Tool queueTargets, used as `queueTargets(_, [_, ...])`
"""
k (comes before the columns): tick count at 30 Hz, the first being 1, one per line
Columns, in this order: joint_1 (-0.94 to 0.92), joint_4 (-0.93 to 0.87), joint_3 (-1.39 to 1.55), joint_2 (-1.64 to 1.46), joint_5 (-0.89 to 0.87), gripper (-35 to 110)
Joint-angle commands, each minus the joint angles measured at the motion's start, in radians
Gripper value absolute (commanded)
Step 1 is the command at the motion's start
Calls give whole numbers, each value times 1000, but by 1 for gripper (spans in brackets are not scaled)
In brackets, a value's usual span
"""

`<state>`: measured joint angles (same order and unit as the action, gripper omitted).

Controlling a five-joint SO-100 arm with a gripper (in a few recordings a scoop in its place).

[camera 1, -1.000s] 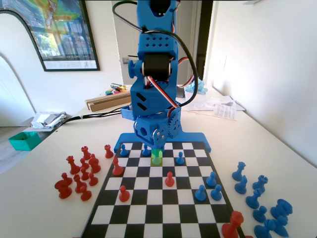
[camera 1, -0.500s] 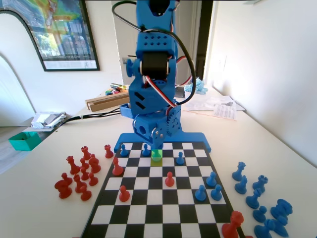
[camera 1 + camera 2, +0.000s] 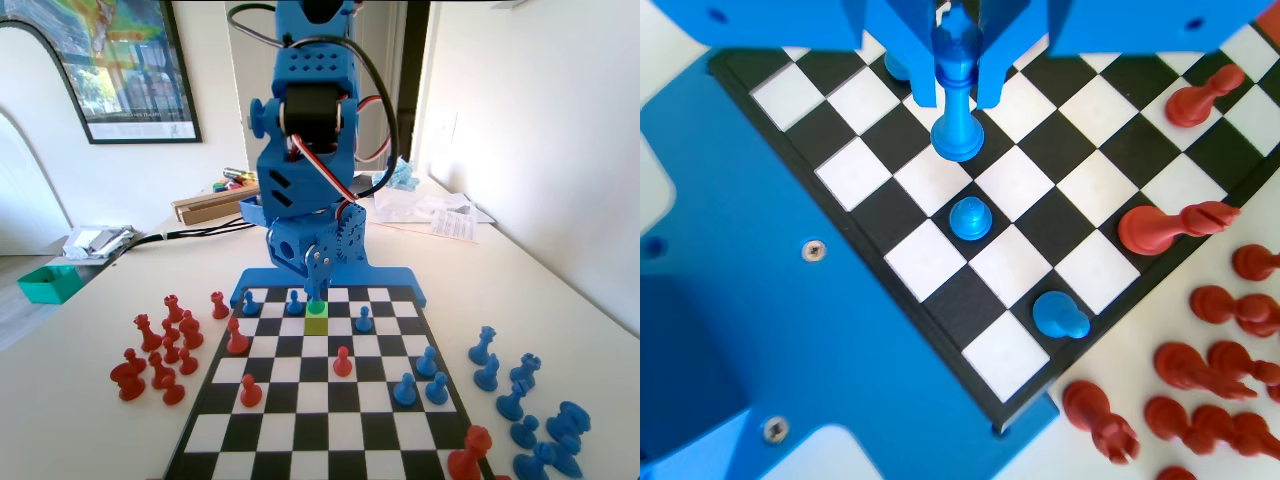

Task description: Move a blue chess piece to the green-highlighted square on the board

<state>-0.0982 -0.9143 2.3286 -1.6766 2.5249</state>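
The blue chess piece (image 3: 958, 95), slim with a narrow top, is held upright just above the board (image 3: 1012, 182) in the wrist view. My gripper (image 3: 958, 62) hangs over it, one jaw against each side of its head, shut on it. In the fixed view the gripper (image 3: 316, 293) reaches down at the far end of the board (image 3: 300, 402). There the blue chess piece (image 3: 316, 306) shows at the far edge of the green-highlighted square (image 3: 316, 324). Whether its base is over that square I cannot tell.
Blue pawns (image 3: 364, 320) (image 3: 295, 301) (image 3: 250, 303) stand close around the green square; one pawn (image 3: 969, 217) is just left of the held piece. Red pieces (image 3: 342, 362) (image 3: 237, 337) stand mid-board. Captured red pieces (image 3: 160, 355) crowd the left of the board, blue ones (image 3: 525, 400) the right.
The arm's upper part has swung up and left while the gripper tip rose a little toward the green square's far edge. The green patch, tall a second ago, now lies flat.
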Motion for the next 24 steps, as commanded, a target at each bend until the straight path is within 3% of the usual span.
queueTargets(1, [-8,11,29,-98,18,1])
queueTargets(24, [-5,143,221,-193,41,1])
